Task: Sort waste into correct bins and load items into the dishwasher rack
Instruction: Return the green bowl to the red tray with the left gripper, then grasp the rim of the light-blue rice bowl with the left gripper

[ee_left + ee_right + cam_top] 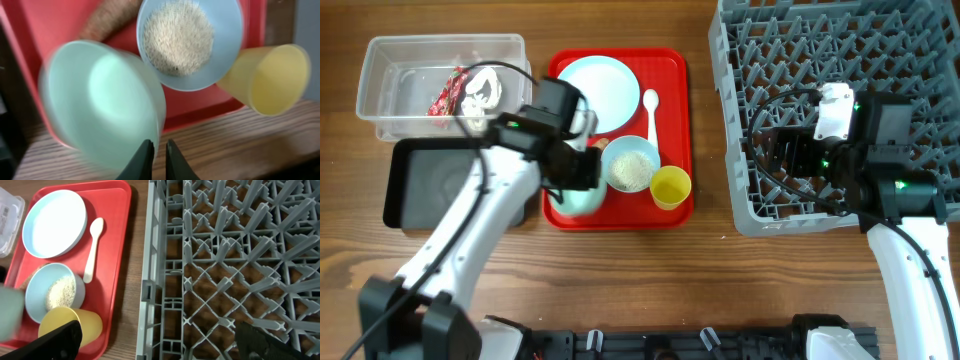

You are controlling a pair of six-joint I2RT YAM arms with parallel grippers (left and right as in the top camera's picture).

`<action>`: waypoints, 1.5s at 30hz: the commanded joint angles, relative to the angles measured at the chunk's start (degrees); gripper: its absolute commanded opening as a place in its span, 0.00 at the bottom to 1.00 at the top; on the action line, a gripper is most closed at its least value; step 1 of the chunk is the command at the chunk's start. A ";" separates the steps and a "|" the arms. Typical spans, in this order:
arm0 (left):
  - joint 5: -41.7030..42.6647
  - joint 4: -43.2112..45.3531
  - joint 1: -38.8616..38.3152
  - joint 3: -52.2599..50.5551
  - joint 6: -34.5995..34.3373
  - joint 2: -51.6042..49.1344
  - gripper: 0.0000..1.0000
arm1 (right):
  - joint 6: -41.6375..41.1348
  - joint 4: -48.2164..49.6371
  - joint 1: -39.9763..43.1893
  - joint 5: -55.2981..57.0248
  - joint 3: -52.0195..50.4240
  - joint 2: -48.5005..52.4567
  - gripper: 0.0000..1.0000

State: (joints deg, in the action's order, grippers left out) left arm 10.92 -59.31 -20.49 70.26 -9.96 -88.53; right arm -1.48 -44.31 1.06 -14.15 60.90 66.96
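My left gripper (576, 178) (159, 159) is shut on the rim of a mint green cup (572, 203) (100, 100), which is blurred, at the front left of the red tray (670, 70). A light blue bowl of rice (632, 165) (180, 37) (52, 292) and a yellow cup (671, 186) (267, 82) (70, 325) stand beside it. A white plate (600, 90) (52, 222) and white spoon (651, 115) (93, 247) lie on the tray's far part. My right gripper (775, 155) (160, 345) is open and empty over the left part of the grey dishwasher rack (840, 60) (225, 255).
A clear bin (380, 60) at the back left holds a red wrapper (448, 92) and white scraps. A black bin (420, 190) sits in front of it, next to the tray. A brown food piece (107, 17) lies on the tray behind the cup.
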 commanded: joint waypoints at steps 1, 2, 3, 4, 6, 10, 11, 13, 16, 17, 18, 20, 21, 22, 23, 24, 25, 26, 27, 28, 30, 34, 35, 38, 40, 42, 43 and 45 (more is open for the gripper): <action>-3.54 2.82 -3.41 -3.08 -2.99 -2.97 0.12 | -0.66 0.02 -0.31 -1.01 0.90 0.46 1.00; -3.54 3.69 -4.20 -3.67 -2.97 -4.00 0.12 | -0.63 0.04 -0.31 -0.98 0.90 0.46 1.00; -3.56 4.15 -4.57 -3.93 -2.97 -4.57 0.12 | -0.61 0.07 -0.31 -0.98 0.90 0.46 1.00; -3.54 4.61 -5.03 -4.20 -2.97 -5.53 0.12 | -0.63 0.07 -0.31 -0.98 0.90 0.46 1.00; -3.54 4.76 -5.35 -4.28 -2.99 -6.99 0.12 | -0.61 -0.04 -0.31 -0.98 0.90 0.46 1.00; -3.56 5.25 -5.40 -4.26 -4.04 -7.63 0.12 | -0.61 -0.20 -0.31 -0.98 0.90 0.46 1.00; -3.56 5.68 -5.40 -4.26 -4.04 -7.52 0.14 | -0.61 -0.17 -0.31 -0.98 0.90 0.46 1.00; -3.56 6.43 -5.40 -3.96 -4.02 -7.26 0.20 | -0.61 -0.04 -0.31 -0.98 0.90 0.46 1.00; -3.54 6.86 -5.40 -2.51 -3.76 -7.26 0.28 | -0.61 -0.02 -0.31 -0.98 0.90 0.46 1.00; -3.54 7.15 -5.44 -2.14 -3.76 -7.26 0.31 | -0.61 -0.02 -0.31 -0.98 0.90 0.46 1.00; -3.52 7.74 -5.46 -1.81 -3.43 -7.26 0.35 | -0.61 0.00 -0.31 -0.98 0.90 0.46 1.00; -3.52 9.70 -5.68 -1.66 -1.29 -7.26 0.47 | -0.61 0.13 -0.31 -0.98 0.90 0.46 1.00; -3.50 10.67 -5.86 -1.66 0.37 -7.26 0.54 | -0.63 0.13 -0.31 -0.98 0.90 0.46 1.00; -3.52 11.65 -6.14 -1.66 2.19 -7.26 0.63 | -0.61 0.15 -0.31 -0.98 0.90 0.46 1.00; -3.50 12.33 -6.51 -1.66 3.96 -7.26 0.68 | -0.63 0.15 -0.31 -0.98 0.90 0.46 1.00; -3.50 12.87 -6.93 -1.66 5.70 -7.26 0.80 | -0.63 0.15 -0.31 -0.98 0.90 0.46 1.00; -3.52 13.22 -7.48 -1.66 7.61 -7.26 0.85 | -0.61 0.15 -0.31 -0.98 0.90 0.46 1.00; -3.52 13.55 -8.04 -1.66 9.84 -7.26 0.92 | -0.61 0.15 -0.31 -0.98 0.90 0.46 1.00; -3.52 13.79 -8.63 -1.66 12.00 -7.26 0.95 | -0.61 0.13 -0.31 -0.98 0.90 0.46 1.00; -3.52 14.08 -9.22 -1.66 14.10 -7.26 0.97 | -0.63 0.13 -0.31 -0.98 0.90 0.46 1.00; -3.52 14.51 -10.16 -1.66 17.29 -7.26 0.99 | -0.63 0.11 -0.31 -1.01 0.90 0.46 1.00; -3.50 14.53 -11.30 -1.73 25.83 -7.28 1.00 | -0.66 0.09 -0.31 -1.01 0.90 0.46 1.00; -3.50 14.62 -11.28 -1.73 27.19 -7.28 1.00 | -0.63 0.09 -0.31 -1.01 0.90 0.46 1.00; -3.28 14.93 -11.28 -1.73 32.00 -7.28 1.00 | -0.63 0.07 -0.31 -1.01 0.90 0.46 1.00; -3.26 14.99 -11.28 -1.73 34.01 -7.28 0.99 | -0.63 0.07 -0.31 -1.01 0.90 0.46 1.00; -3.26 15.02 -11.28 -1.77 35.54 -7.28 0.95 | -0.66 0.07 -0.31 -1.01 0.90 0.46 1.00; -3.23 15.02 -11.28 -1.79 36.57 -7.30 0.89 | -0.66 0.07 -0.31 -1.01 0.90 0.46 1.00; -2.99 15.23 -11.28 -1.79 37.48 -7.30 0.80 | -0.61 0.09 -0.31 -0.98 0.90 0.46 1.00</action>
State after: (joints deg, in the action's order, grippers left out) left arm 7.51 -44.49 -31.77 67.53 22.02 -95.85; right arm -1.45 -44.31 1.06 -14.15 60.90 66.96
